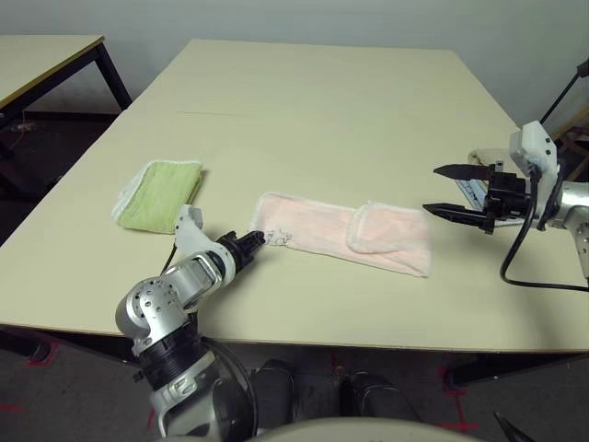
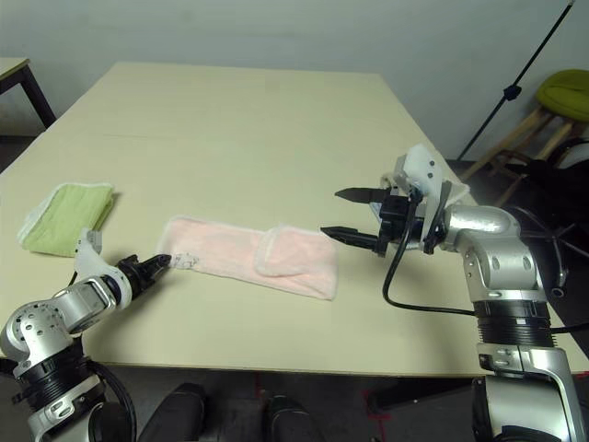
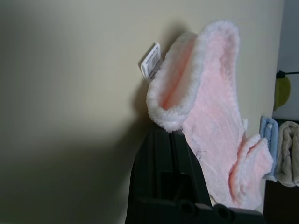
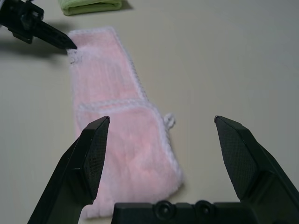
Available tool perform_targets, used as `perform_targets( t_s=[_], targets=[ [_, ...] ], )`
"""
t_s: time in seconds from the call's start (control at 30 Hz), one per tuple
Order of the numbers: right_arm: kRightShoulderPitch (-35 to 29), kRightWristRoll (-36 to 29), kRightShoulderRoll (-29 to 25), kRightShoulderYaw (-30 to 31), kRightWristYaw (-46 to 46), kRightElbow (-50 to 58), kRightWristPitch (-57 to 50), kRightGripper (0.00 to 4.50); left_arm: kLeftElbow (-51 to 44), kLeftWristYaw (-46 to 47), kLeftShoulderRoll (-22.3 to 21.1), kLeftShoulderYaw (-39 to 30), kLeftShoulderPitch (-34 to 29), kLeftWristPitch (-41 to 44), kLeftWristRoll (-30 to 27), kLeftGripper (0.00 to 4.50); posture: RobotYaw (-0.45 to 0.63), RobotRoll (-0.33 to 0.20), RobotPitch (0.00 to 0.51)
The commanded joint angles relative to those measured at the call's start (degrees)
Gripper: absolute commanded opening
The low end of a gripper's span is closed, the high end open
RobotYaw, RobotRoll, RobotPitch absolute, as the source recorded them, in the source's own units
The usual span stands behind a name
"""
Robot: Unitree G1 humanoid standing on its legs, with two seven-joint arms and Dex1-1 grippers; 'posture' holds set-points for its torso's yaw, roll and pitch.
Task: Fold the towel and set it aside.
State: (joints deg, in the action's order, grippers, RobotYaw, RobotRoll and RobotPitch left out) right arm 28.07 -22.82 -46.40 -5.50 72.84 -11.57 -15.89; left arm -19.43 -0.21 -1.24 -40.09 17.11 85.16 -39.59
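Observation:
The pale pink towel (image 1: 340, 230) lies near the table's front edge as a long strip, with its right end folded back over itself. My left gripper (image 1: 258, 242) is shut on the strip's left end, beside the small white label (image 3: 150, 63). In the left wrist view, the white-trimmed edge of the towel (image 3: 210, 116) curls up over the closed fingers (image 3: 163, 154). To the right of the towel, my right gripper (image 1: 431, 190) hovers open, pointing at the folded end and holding nothing. The right wrist view looks along the towel (image 4: 121, 140) to the left gripper (image 4: 70, 45).
A folded lime-green towel (image 1: 158, 195) lies at the table's left. A beige towel (image 3: 287, 154) and a light blue one (image 3: 268, 135) sit beyond the pink towel's far end. A second table (image 1: 46, 55) stands back left; a stool (image 2: 566, 92) and a stand are off to the right.

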Motion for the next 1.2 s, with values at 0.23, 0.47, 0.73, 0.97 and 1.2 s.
perform_targets(
  t_s=[0.23,0.47,0.73,0.97,1.2],
  targets=[
    [-0.6,0.1,-1.2,-0.3,1.5,-0.8,0.7,4.50,-2.4,-3.7,-5.6,-1.7,-0.6,3.8,-1.2,0.02,0.16,0.000,0.066],
    [-3.3,-0.7,-3.9,-1.5,2.7,0.2,-0.5,4.50,-5.1,-8.7,-5.9,7.4,7.3,7.3,-8.6,0.02,0.15,0.000,0.068],
    [-6.1,-2.0,-7.1,-3.0,3.9,1.4,-2.8,4.50,1.2,-12.6,-9.2,20.9,15.4,7.3,-21.9,0.02,0.13,0.000,0.069],
    [-7.4,-2.3,-7.7,-4.6,2.9,3.0,-3.7,4.50,9.5,-19.3,-10.0,39.2,20.5,1.2,-14.4,0.02,0.11,0.000,0.067],
    [-9.0,-3.0,-7.4,-5.6,1.8,5.4,-5.1,4.50,25.4,-29.8,-10.5,53.9,26.1,-15.3,-1.5,0.02,0.09,0.000,0.070]
  ],
)
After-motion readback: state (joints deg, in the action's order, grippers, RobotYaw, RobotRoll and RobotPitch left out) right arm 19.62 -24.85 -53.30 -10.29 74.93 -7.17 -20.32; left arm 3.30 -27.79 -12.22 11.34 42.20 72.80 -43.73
